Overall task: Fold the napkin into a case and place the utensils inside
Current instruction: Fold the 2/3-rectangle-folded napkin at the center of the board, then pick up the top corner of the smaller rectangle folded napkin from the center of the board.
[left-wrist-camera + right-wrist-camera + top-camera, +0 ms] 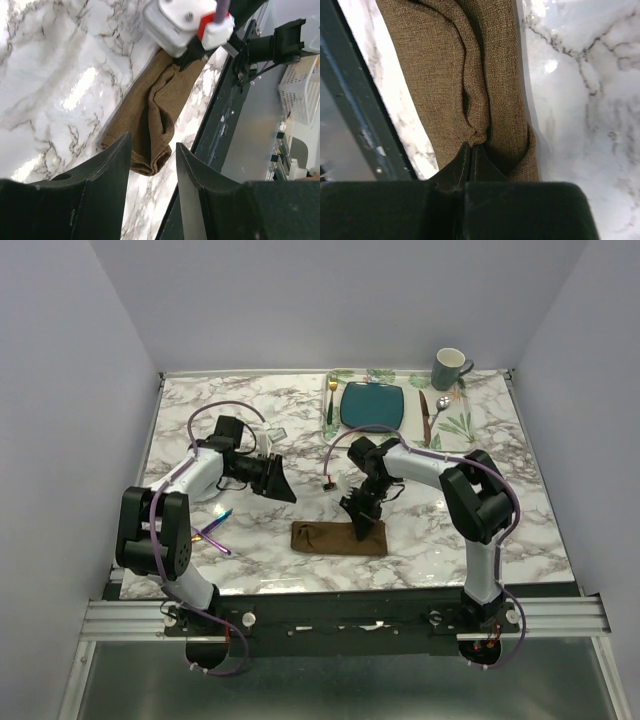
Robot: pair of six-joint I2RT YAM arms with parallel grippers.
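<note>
The brown napkin (330, 538) lies folded into a long strip near the table's front edge. My right gripper (361, 523) is down on its right end, and in the right wrist view the jaws (471, 146) are shut on a small pinched fold of the napkin (485, 75). My left gripper (281, 486) hangs above the marble, up and to the left of the strip, apart from it. Its fingers (107, 172) stand open with nothing between them, and the napkin (150, 112) shows beyond the tips. The iridescent utensils (213, 530) lie by the left arm.
A leaf-printed placemat (456, 426) at the back right carries a teal plate (372, 405), a gold fork (329, 406), a dark knife (424, 418) and a spoon (441, 404). A grey mug (450, 368) stands behind it. The metal rail (340, 618) runs close to the napkin's near side.
</note>
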